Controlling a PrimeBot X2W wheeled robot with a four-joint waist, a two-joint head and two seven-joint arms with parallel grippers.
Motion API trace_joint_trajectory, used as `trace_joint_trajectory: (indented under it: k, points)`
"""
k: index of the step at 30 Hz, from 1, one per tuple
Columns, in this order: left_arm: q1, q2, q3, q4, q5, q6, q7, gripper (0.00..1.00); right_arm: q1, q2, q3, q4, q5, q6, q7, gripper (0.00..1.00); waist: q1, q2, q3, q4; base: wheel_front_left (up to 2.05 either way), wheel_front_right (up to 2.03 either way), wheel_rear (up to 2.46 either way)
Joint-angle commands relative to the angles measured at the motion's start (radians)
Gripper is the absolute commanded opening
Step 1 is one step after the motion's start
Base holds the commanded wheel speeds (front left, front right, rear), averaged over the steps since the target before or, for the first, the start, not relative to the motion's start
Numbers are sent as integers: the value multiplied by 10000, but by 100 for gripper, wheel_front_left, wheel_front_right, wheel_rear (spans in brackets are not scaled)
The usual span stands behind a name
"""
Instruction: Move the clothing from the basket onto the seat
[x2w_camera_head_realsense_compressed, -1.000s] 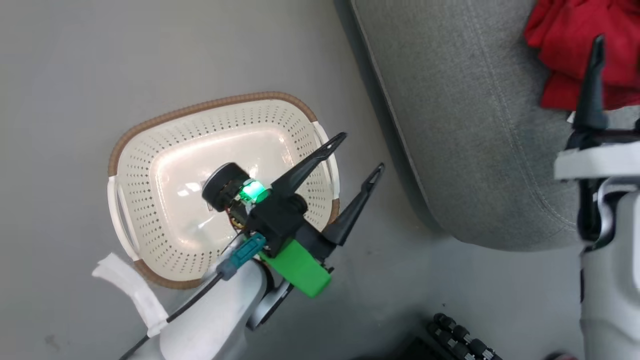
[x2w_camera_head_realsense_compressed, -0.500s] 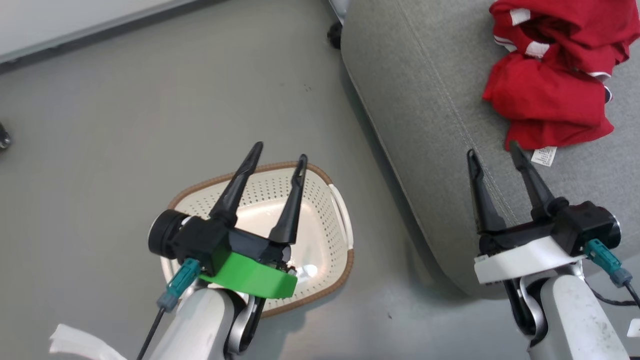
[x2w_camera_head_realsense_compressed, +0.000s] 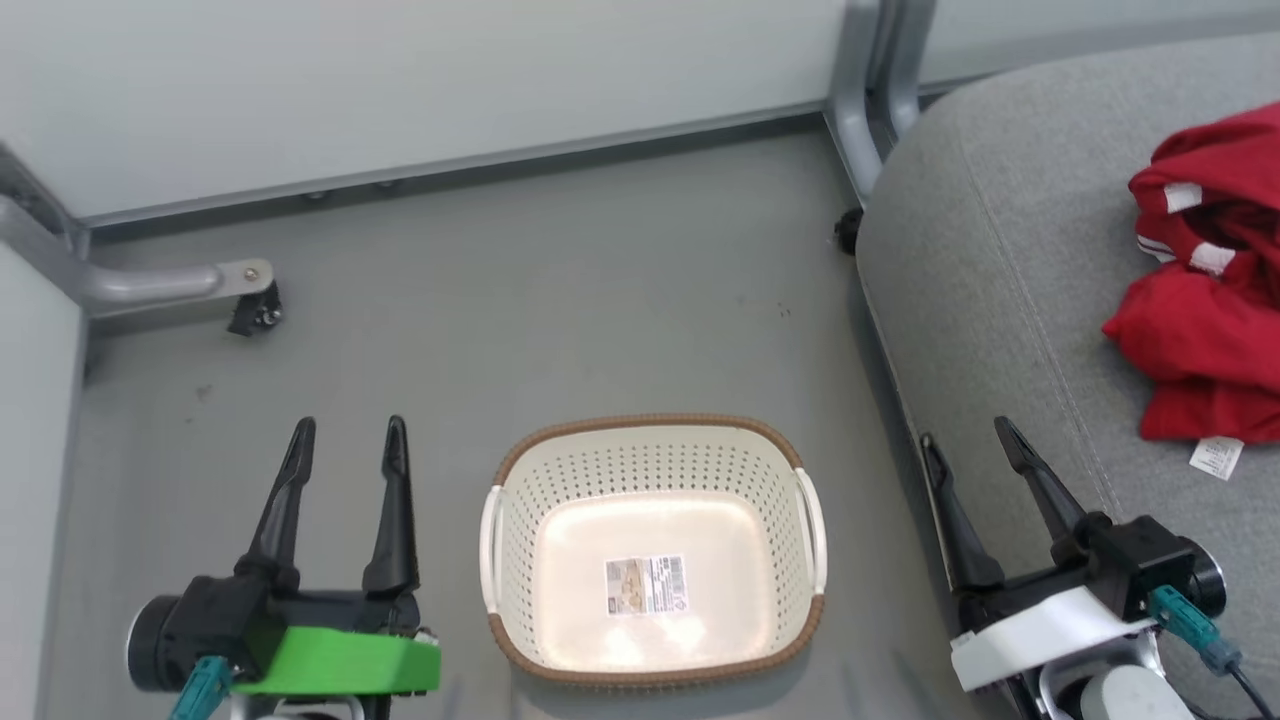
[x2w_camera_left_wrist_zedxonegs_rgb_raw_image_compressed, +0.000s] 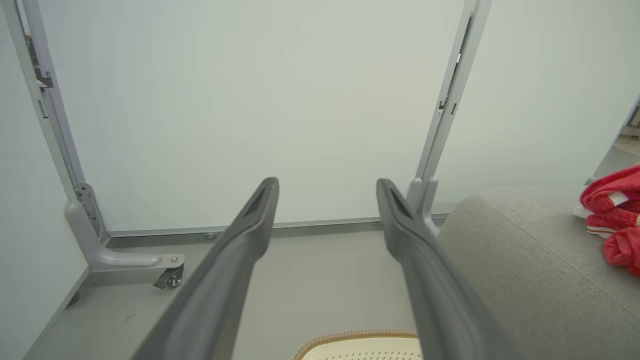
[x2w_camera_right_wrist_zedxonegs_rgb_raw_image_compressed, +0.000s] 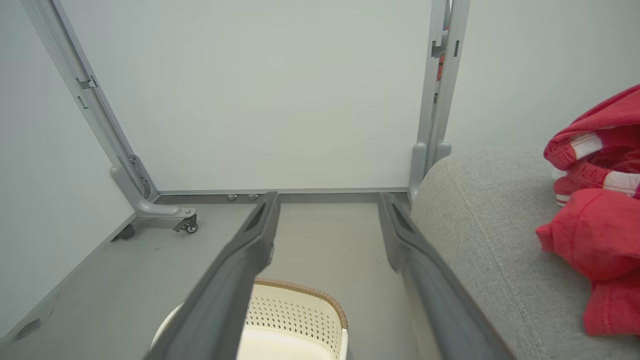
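noting left gripper (x2w_camera_head_realsense_compressed: 350, 428), lately over the basket (x2w_camera_head_realsense_compressed: 650, 422), now left of it; right gripper (x2w_camera_head_realsense_compressed: 965, 433) right of it — both spread, empty. clothing (x2w_camera_head_realsense_compressed: 1200, 330) lies on the seat (x2w_camera_head_realsense_compressed: 980, 300) beyond — task appears done.

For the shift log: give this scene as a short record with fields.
clothing: red heap on the seat
basket: on the floor, just a paper label inside
seat: grey cushion, right of basket
left gripper: open, holding nothing, left of basket
right gripper: open, holding nothing, at seat's edge
task: looks done
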Motion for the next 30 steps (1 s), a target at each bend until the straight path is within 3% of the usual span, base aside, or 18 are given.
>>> trace_joint_trajectory:
  k: [1,7,15,30]
  points:
    - [433,-24,220,-39,103,-114,-4,100,355,-24,-95,1,99,-12,-18,100,1,34,-1387,1250,0,0,0]
    - [1472,-35,767,-131,344,-417,-6,100,1084,48,-324,-141,39,-12,-16,100,1,34,-1948,1278,0,0,0]
    - [2292,-35,684,-18,564,-607,-4,100,1809,134,-584,-82,-24,-12,-16,100,1,34,-2340,1155,0,0,0]
    - [2514,-37,735,262,750,-676,-6,100,2013,228,-680,-24,-128,-12,-16,100,1,34,-2490,838,0,0,0]
